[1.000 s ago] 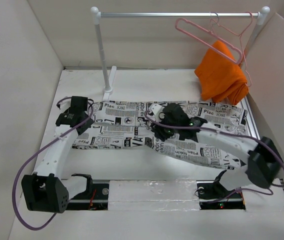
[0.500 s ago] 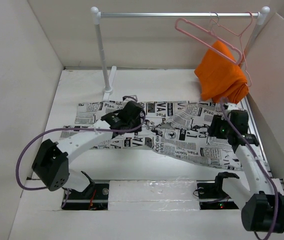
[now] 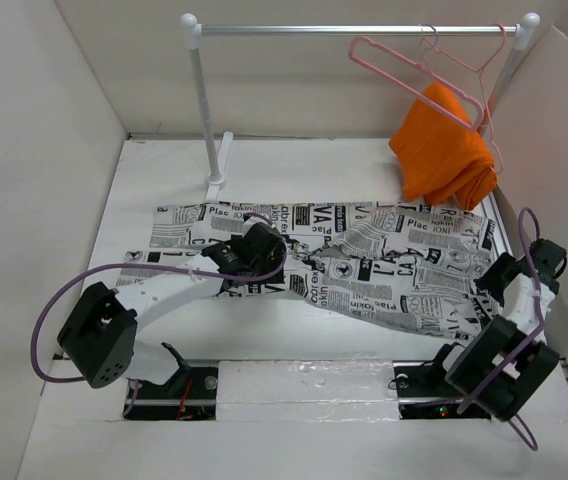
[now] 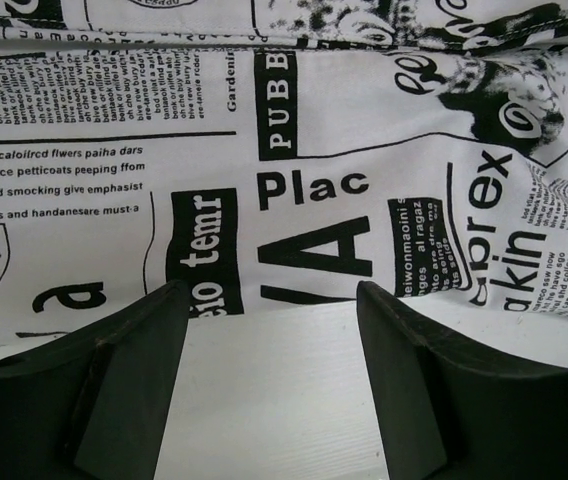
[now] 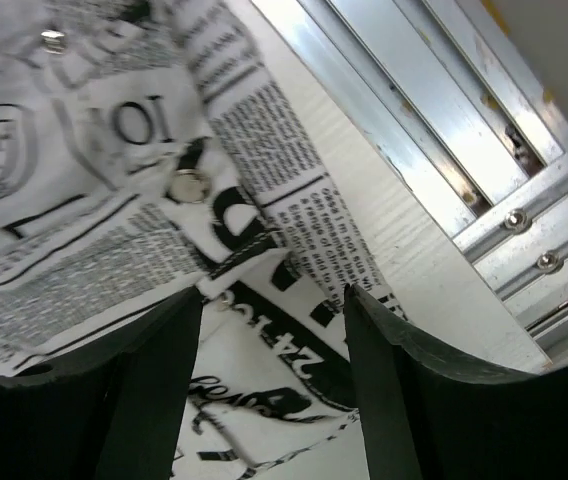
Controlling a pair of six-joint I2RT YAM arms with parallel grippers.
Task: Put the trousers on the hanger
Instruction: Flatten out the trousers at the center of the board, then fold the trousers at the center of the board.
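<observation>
The trousers, white with black newsprint, lie flat across the table from left to right. The pale pink hanger hangs tilted on the rail at the back right, empty. My left gripper is open over the trousers' near edge at mid-table. In the left wrist view its gap spans bare table with the printed cloth just ahead. My right gripper is open at the trousers' right end. The right wrist view shows it above the cloth with its metal snaps, holding nothing.
A white clothes rail on a post stands at the back. An orange cloth hangs from another pink hanger beside the empty one. An aluminium track runs along the table's right edge. White walls close in on both sides.
My left arm swung from the trousers' left end to their middle and lowered slightly. My right arm pulled back from the middle to the trousers' right end. The trousers have not moved.
</observation>
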